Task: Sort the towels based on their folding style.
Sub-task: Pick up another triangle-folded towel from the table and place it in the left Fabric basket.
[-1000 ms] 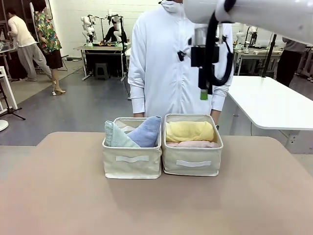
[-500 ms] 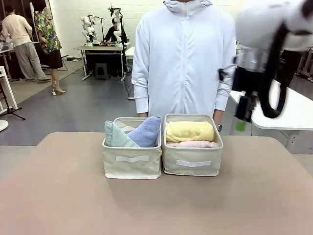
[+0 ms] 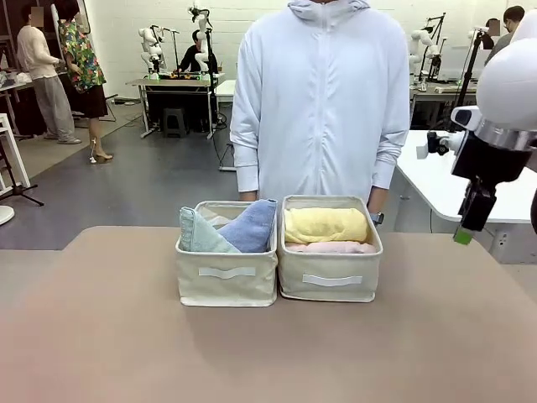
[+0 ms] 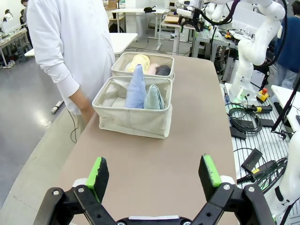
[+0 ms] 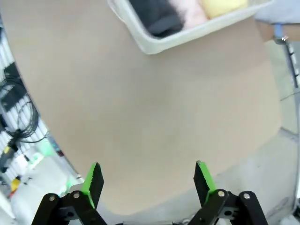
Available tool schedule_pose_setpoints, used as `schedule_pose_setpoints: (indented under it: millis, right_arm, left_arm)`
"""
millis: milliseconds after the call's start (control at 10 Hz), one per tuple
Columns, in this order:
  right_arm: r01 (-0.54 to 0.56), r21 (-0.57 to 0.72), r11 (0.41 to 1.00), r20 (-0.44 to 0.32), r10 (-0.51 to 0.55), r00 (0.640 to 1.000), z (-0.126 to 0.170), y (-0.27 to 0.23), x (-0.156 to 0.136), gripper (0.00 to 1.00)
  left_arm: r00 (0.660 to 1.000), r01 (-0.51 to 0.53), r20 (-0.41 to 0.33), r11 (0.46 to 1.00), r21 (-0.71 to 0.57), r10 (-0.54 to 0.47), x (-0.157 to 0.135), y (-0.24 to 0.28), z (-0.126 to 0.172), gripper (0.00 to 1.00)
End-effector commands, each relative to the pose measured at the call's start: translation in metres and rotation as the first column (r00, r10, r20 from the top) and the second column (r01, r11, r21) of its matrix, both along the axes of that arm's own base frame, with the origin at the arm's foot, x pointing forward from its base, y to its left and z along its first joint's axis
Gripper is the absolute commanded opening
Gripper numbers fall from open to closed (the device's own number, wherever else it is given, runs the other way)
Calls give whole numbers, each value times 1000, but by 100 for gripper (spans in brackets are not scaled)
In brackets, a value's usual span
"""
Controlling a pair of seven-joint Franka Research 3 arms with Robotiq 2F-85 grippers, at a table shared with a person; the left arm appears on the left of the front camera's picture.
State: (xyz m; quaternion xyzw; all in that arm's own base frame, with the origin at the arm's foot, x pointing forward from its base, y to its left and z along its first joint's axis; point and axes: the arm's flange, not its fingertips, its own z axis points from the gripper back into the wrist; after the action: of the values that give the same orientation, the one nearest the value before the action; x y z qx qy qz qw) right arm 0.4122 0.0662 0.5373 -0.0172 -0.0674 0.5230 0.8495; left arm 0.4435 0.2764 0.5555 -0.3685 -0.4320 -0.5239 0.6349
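Towels (image 3: pixel 252 227) in two beige bins (image 3: pixel 226 281) on tan table (image 3: pixel 268 353); both arms' fingers (image 4: pixel 98 171) spread, empty; busy lab behind, perhaps.

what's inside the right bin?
The right bin holds rolled towels: yellow towel on top, pink towel beside it, dark grey towel at the end. Anything beneath them is covered.

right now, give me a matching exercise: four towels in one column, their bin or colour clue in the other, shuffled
Things:
1. yellow towel
2. blue towel
3. dark grey towel
4. green-grey towel

Descriptions:
A. cone fold, leftmost in the left bin
B. roll, on top in the right bin
C. cone fold, beside the bins' shared wall
D. roll, next to the pink towel

Pairs: 1-B, 2-C, 3-D, 4-A
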Motion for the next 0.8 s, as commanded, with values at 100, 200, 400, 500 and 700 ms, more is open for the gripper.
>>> schedule_pose_setpoints:
  millis: [100,200,400,500,700]
  right_arm:
    - [0,0,1000,0,0,1000,0,0,0,100]
    - [0,0,1000,0,0,1000,0,0,0,100]
    - [0,0,1000,0,0,1000,0,0,0,100]
    - [0,0,1000,0,0,1000,0,0,0,100]
    - [0,0,1000,0,0,1000,0,0,0,100]
  left_arm:
    - [1000,-2,-3,1000,12,2,-3,-1,1,100]
    - [1000,-2,-3,1000,12,2,-3,-1,1,100]
    - [1000,-2,-3,1000,12,2,-3,-1,1,100]
    - [1000,-2,-3,1000,12,2,-3,-1,1,100]
    - [1000,-2,-3,1000,12,2,-3,-1,1,100]
